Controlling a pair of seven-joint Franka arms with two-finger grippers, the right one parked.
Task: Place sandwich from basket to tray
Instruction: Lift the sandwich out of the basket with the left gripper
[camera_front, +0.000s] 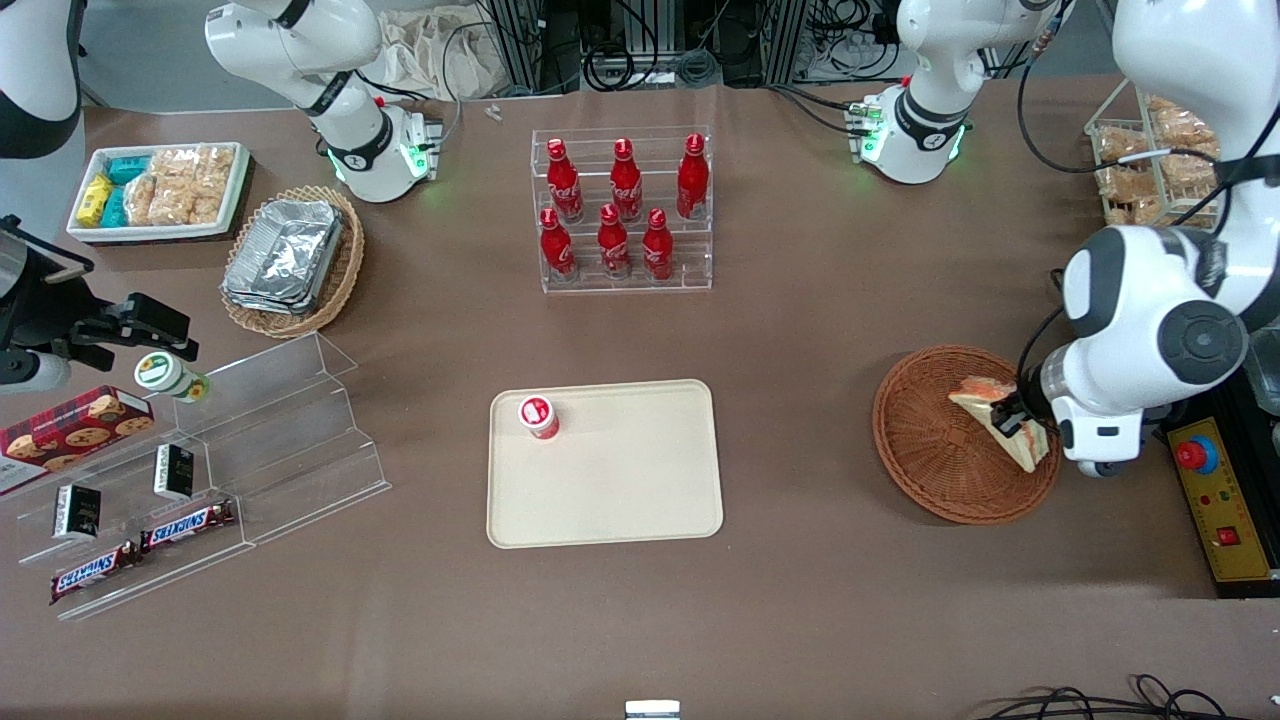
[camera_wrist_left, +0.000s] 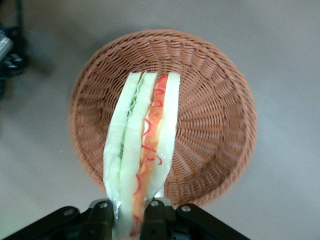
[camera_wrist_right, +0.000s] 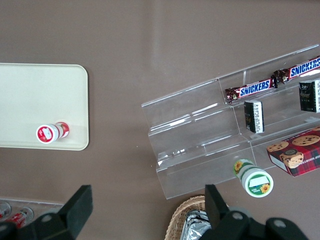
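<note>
Clamped on the sandwich (camera_wrist_left: 145, 150), the hand (camera_wrist_left: 131, 212) sits over the basket (camera_front: 925, 445) at the working arm's end of the worktop (camera_front: 800, 330); the wrist view shows one finger (camera_wrist_left: 102, 217) on each face of the wedge, pinching it at one end. From the front, the hand (camera_front: 1012, 418) shows as a dark clamp over the middle of the sandwich (camera_front: 1000, 415), under the white arm (camera_front: 1150, 350). The pale bread wedge is inside the basket (camera_wrist_left: 210, 90), near the part of its rim closest to the arm; whether it still touches the weave I cannot tell.

Going across the front view from its left edge: a white tray of snack packs (camera_front: 160, 190) lies toward the parked arm's end, with a red cookie box (camera_front: 70, 425) nearer the camera. A clear stepped rack (camera_front: 260, 440) holds two Snickers bars (camera_front: 140, 550) and two small dark packets (camera_front: 172, 470), and a green-lidded cup (camera_front: 165, 375) stands at its upper step. A lighter wicker basket (camera_front: 345, 260) with foil containers (camera_front: 285, 250) lies beside the snack tray. Toward the middle, the cream tray (camera_front: 620, 480) lies flat, with a red-lidded cup (camera_front: 537, 415) standing on it in one corner. Farther from the camera than the tray, a clear stand carries six red bottles (camera_front: 620, 205). The basket lies well apart from the tray, and next to it a yellow control box (camera_front: 1225, 510) with a red button lies along the worktop's edge. Bagged beige snacks (camera_front: 1150, 160) fill a wire rack farther from the camera than the arm.
</note>
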